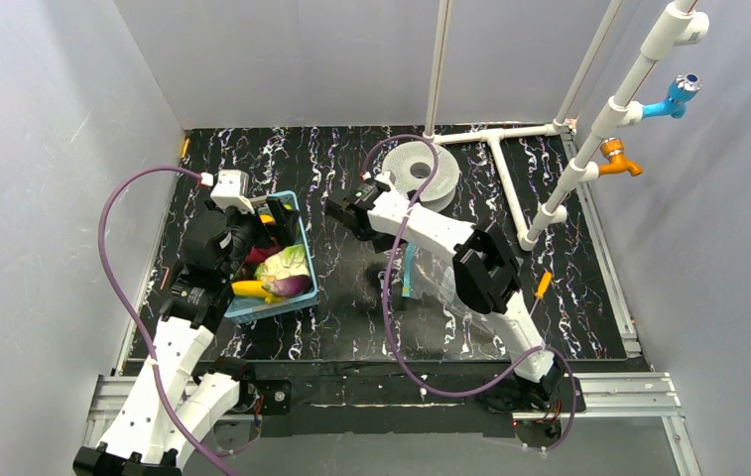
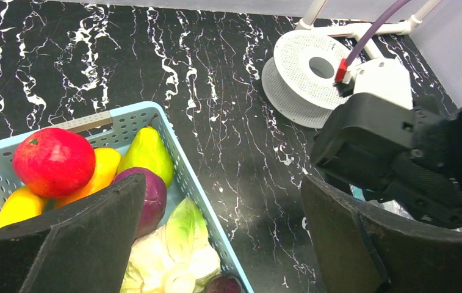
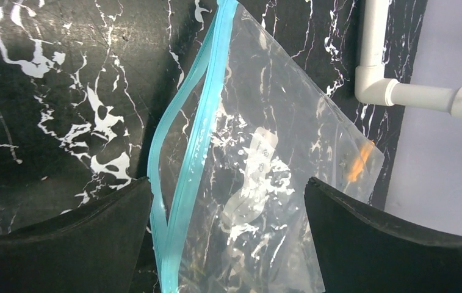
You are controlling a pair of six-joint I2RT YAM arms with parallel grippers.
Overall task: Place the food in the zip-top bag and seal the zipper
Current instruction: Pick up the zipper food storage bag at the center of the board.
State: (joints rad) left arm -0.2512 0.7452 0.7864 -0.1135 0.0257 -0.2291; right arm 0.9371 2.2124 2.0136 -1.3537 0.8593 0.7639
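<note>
- Bench: black with white veining. Both arms reach out over it.
- Left claw: jaws wide apart with nothing between them, hanging over the right-hand side of the blue lattice basket.
- Food: all of it sits in the basket. The red round fruit is in the far left corner, resting on the orange-yellow fruit. The green piece leans beside them and a rounded red-purple piece is just below it. The pale cabbage lies nearer the camera. The banana lies at the near end of the basket.
- Right claw: jaws wide apart, empty, poised above the zip-top bag.
- The zip-top bag lies flat on the bench to the right of the basket, apart from it and partly under the right arm.
- Zipper: a light-blue strip along the bag's basket-side edge. Its two tracks look parted near the left finger.
- A white spool and a white pipe frame stand at the far side of the bench.
</note>
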